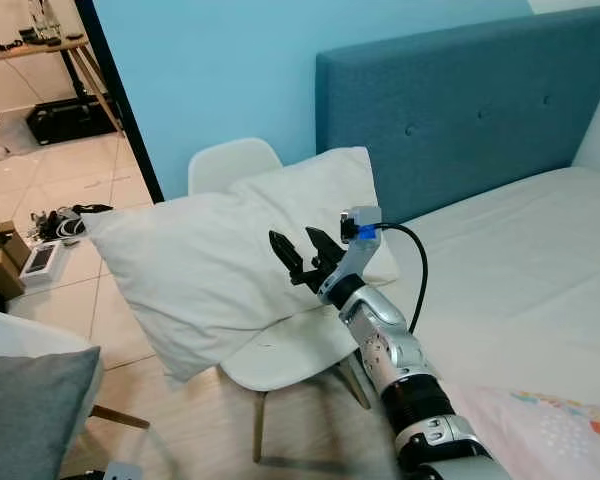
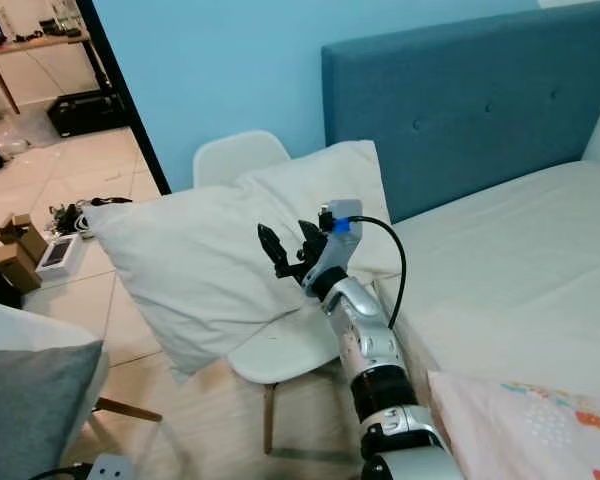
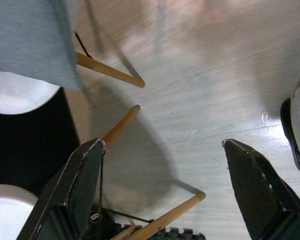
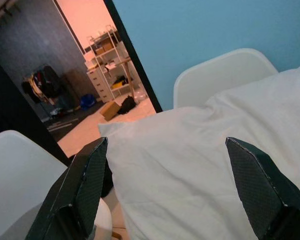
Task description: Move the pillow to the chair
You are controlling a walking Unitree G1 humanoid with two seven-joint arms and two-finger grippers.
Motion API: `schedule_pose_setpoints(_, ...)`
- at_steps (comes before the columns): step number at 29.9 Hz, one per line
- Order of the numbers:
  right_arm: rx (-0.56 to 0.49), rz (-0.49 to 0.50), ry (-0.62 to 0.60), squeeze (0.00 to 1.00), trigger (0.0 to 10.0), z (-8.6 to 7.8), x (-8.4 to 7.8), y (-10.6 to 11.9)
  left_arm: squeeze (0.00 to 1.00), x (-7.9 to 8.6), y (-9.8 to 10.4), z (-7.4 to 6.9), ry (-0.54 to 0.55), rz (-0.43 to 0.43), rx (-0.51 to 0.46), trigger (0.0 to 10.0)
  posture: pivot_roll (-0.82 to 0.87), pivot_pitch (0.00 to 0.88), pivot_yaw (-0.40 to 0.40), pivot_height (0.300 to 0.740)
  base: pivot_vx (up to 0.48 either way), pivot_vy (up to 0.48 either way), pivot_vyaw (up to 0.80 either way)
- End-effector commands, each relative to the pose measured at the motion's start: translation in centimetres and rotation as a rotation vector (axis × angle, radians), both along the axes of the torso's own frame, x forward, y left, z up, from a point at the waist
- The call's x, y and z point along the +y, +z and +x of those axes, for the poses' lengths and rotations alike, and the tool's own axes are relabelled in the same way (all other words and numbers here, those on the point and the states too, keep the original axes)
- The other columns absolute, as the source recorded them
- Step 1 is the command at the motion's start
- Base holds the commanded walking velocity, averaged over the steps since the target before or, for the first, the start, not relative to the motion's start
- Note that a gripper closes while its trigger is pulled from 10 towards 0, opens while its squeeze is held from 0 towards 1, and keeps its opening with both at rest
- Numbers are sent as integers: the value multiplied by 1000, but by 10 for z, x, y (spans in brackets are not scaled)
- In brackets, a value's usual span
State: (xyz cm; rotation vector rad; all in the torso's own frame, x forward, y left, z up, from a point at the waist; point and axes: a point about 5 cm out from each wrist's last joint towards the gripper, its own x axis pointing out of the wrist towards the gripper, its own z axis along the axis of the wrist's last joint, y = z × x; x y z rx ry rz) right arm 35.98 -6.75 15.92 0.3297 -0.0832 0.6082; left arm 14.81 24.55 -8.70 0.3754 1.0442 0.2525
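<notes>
1. My right gripper was raised in front of the pillow, its two black fingers spread apart and holding nothing; from the head views I could not tell whether the tips touched the fabric.
2. The white pillow stood tilted on the white chair, leaning against the chair's backrest, its lower part on the seat and one corner hanging out past the seat's left edge over the floor.
3. In my right wrist view the pillow lay between my open fingers, with the chair's back rising behind it against the blue wall.
4. The chair stood just beside the left edge of the bed, near the teal headboard; a patterned cloth lay at the bed's near corner.
5. My left gripper hung low over the pale wooden floor, fingers wide apart and empty, above the wooden legs of another chair carrying a grey cushion.
6. Cardboard boxes and small clutter sat on the tiled floor beyond the doorway; I could read no brand, label or writing on anything.
</notes>
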Motion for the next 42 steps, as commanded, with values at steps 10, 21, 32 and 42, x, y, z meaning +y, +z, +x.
schedule_pose_setpoints(10, 247, -308, -69, 0, 10000, -13, -21, -77, 0, 0, 0, 0, -9, -3, 0, 10000, -140, 24, 71, 730, 0, 0, 0)
schedule_pose_setpoints(21, 686, -648, -171, 0, 10000, -84, -80, -184, 0, -2, -1, 0, 4, -10, 9, 10000, -149, 10, 51, 740, 0, 0, 0)
schedule_pose_setpoints(32, 1074, -1028, -119, 0, 10000, -201, -134, -253, 0, -9, -2, 1, 69, -43, -4, 10000, -180, 10, -24, 740, 0, 0, 0)
schedule_pose_setpoints(42, 1045, -1141, -50, 0, 10000, -204, -135, -255, 0, -19, -7, -5, 132, -82, -2, 10000, -147, 24, -88, 740, 0, 0, 0)
